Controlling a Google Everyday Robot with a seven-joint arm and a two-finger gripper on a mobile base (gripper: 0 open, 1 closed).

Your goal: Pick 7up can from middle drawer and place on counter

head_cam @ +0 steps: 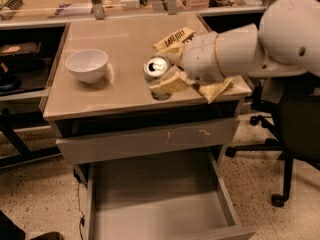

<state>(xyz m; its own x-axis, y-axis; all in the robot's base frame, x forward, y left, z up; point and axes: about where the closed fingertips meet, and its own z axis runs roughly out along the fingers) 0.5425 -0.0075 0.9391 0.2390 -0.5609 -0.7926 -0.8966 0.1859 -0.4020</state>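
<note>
The 7up can point(156, 66), silvery top with pull tab facing me, is held between the tan fingers point(169, 84) of my gripper point(161, 70). The gripper is shut on it, over the middle of the tan counter point(125, 39), with the can's lower end showing just below the finger. My white arm reaches in from the right. The middle drawer point(155, 199) stands pulled out below, its flat grey floor bare.
A white bowl point(87, 64) sits on the counter's left part. A brown snack bag point(175, 35) lies behind the gripper, partly hidden by the arm. The scratched drawer front point(150, 139) is above the open drawer. An office chair point(292, 134) stands at right, a bench at the back.
</note>
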